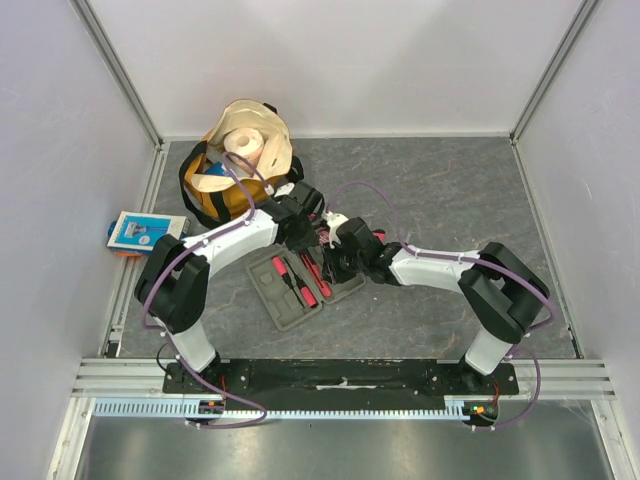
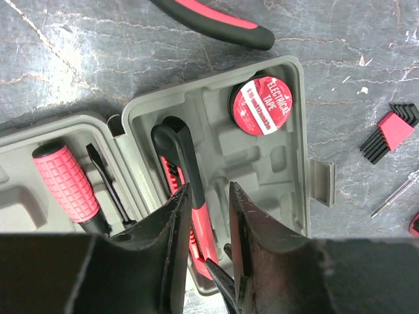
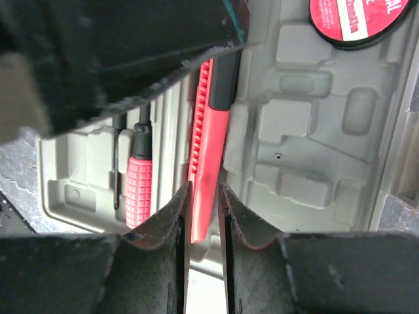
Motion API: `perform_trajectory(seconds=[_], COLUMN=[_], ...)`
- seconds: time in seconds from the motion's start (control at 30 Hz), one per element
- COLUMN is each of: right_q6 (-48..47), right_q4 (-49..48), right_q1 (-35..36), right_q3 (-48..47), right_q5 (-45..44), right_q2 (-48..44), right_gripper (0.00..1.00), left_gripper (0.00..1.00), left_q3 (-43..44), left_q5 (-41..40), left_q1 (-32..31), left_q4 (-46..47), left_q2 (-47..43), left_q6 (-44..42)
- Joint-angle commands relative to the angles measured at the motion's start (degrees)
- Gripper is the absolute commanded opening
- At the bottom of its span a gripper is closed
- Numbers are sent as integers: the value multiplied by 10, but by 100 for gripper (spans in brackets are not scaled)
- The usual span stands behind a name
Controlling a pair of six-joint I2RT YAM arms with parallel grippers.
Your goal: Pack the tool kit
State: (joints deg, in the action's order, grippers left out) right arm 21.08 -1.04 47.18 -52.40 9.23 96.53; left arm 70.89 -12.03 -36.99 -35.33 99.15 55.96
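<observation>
Item: case [image 1: 283,308], grey, hinged, lying open on the worktop [image 1: 450,200] about midway between left and right edges, nearer the near edge than the far one. Contents seated: red-grip screwdriver [image 2: 62,180] in one half; tape [image 2: 262,104] in the corner well of the other half; cutter [image 2: 180,156], red and black, lying along its long slot beside the hinge. Loose on the worktop beside the case: a red-and-black handle, probably the pliers [image 2: 216,19]; hex keys [image 2: 391,131]; a thin driver [image 2: 396,193]. Left end effector [image 2: 209,229]: released, straddling the cutter's red body, with a visible gap on one side. Right end effector [image 3: 204,222]: slightly open and still closing, just above the cutter's red tail end, not gripping it. Step in hand, by judgement: bedding the cutter fully into its slot. Handling notes: keep the cutter parallel to the slot walls and press straight down, since a twist would wedge it against the moulded ribs; whether it is fully home cannot be told from these views. Let the left end effector steady or press the middle while the right draws away from the tail, so the cutter does not lift out with the fingers. The two end effectors are very close, so withdraw one at a time, straight up. Several slots are bare, so the task looks well short of finished.
</observation>
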Motion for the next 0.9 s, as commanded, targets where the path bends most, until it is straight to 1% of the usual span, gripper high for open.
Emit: perform_trajectory(seconds=[0.0, 0.1, 0.2, 0.3, 0.4, 0.53, 0.67, 0.7, 0.87], right_q6=[-12, -12, -10, -8, -5, -3, -3, -2, 10], right_q4=[-10, -7, -4, 2, 7, 9, 10, 23, 27], right_q1=[6, 9, 12, 12, 12, 14, 15, 15, 16], right_q3=[-28, -34, -34, -31, -25, -18, -13, -12, -3], right_q5=[2, -4, -4, -11, -16, -17, -19, -19, -21], right_q2=[22, 33, 41, 44, 44, 45, 54, 58, 76], right_gripper=[27, 24, 21, 16, 11, 6, 1, 0, 0], left_gripper=[33, 30, 27, 22, 16, 12, 3, 2, 2], left_q3=[-6, -15, -37, -52, -58, -64, -66, -69, -79], left_q5=[-7, -2, 28, 53, 67, 85, 110, 113, 118], left_q1=[0, 3, 13, 28, 36, 40, 43, 43, 42], left_q4=[31, 35, 65, 83, 86, 85, 77, 76, 71], left_q2=[-6, 10, 16, 21, 27, 36, 58, 63, 76], left_q6=[-41, -51, -60, -55, -54, -49, -43, -42, -36])
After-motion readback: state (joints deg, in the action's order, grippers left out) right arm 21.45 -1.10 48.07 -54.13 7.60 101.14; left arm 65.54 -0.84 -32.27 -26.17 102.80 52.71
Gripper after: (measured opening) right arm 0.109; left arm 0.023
